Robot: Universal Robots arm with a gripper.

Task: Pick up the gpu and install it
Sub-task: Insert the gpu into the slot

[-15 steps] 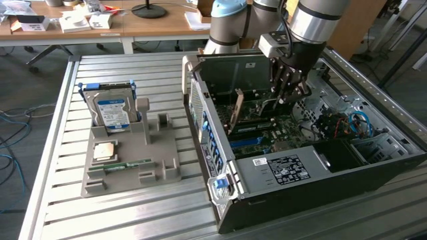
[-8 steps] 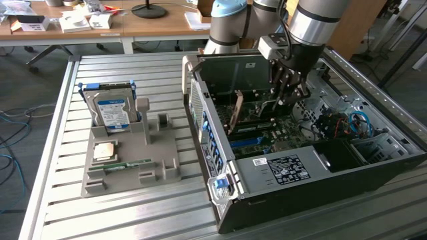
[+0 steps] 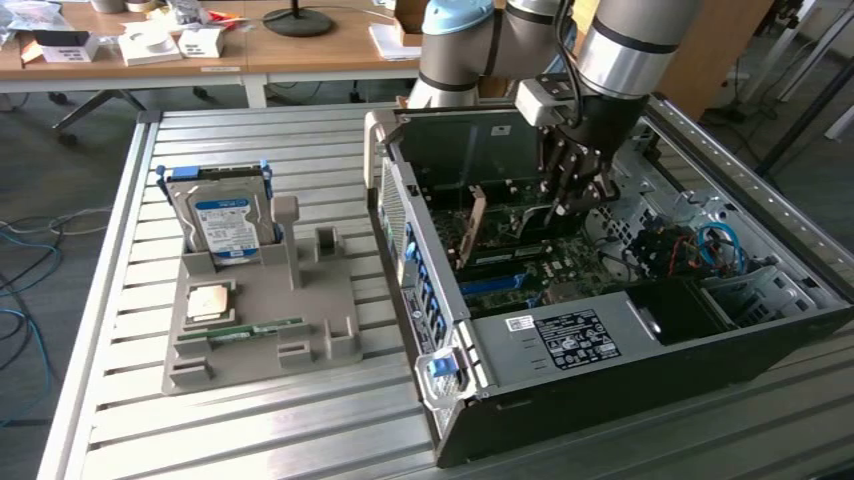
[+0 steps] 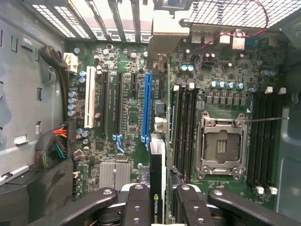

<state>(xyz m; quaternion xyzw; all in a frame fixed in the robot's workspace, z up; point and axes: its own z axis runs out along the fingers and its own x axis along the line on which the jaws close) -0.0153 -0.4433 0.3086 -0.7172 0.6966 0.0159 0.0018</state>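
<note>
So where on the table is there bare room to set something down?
Bare slats between the gray tray and the near edge, and beside it at the exterior view's left. Crowded: the open case, where the pincer holds the gpu.

One gpu (image 4: pixel 157 181), one hard drive (image 3: pixel 224 225), one memory stick (image 3: pixel 243 329), one case (image 3: pixel 574 405).

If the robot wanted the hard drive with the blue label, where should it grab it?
Probably by its top edge, coming straight down from above. The hard drive stands upright in the gray holder, so its top sticks up free and the fingers could pinch its two flat faces.
</note>
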